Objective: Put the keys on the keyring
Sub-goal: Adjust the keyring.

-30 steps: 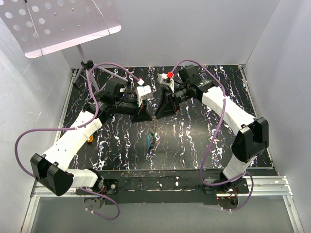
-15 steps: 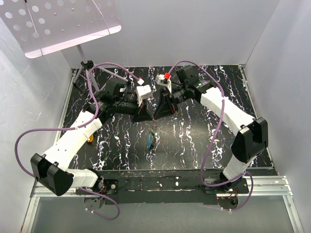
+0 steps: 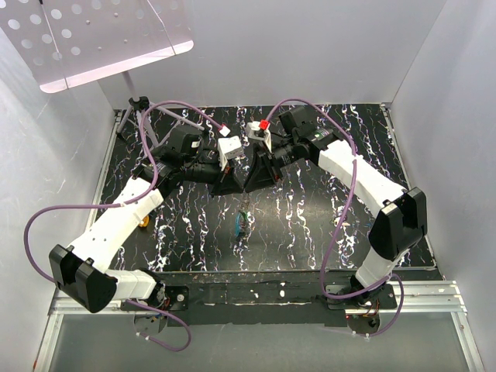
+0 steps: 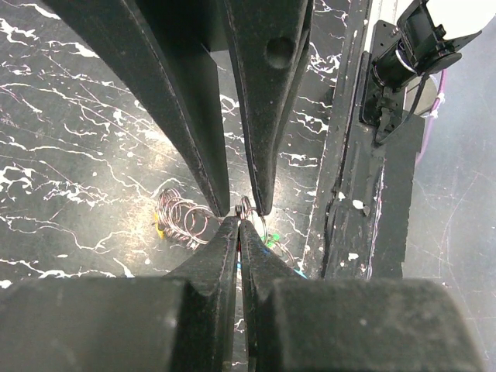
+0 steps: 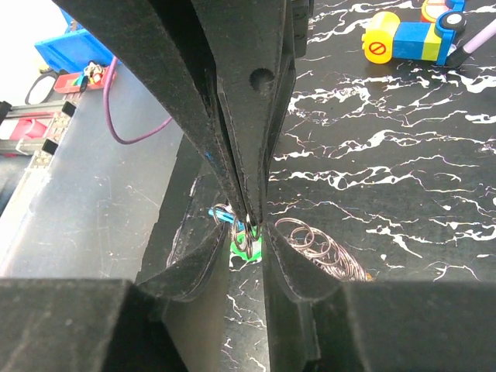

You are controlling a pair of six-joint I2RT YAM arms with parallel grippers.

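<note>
Both grippers meet tip to tip above the middle of the black marbled table (image 3: pixel 310 225). My left gripper (image 4: pixel 239 222) is shut, pinching a thin wire keyring (image 4: pixel 246 207). My right gripper (image 5: pixel 253 232) faces it with its jaws a little apart, flanking the left fingertips (image 5: pixel 252 213) and the keyring (image 5: pixel 253 235). Just beyond the ring show a green-headed key (image 5: pixel 246 249) and a blue-headed key (image 5: pixel 222 216); these keys (image 3: pixel 242 223) sit below the grippers in the top view. I cannot tell whether they hang from the ring or lie on the table.
A heap of spare wire rings (image 4: pixel 182 218) (image 5: pixel 319 249) with a yellow bit lies on the table beside the fingertips. A yellow and blue toy (image 5: pixel 404 39) sits farther off near the left arm (image 3: pixel 144 223). A tripod (image 3: pixel 133 116) stands at the back left.
My right gripper has shifted slightly left, closer against the left gripper's tips. The left gripper has stayed shut in place.
</note>
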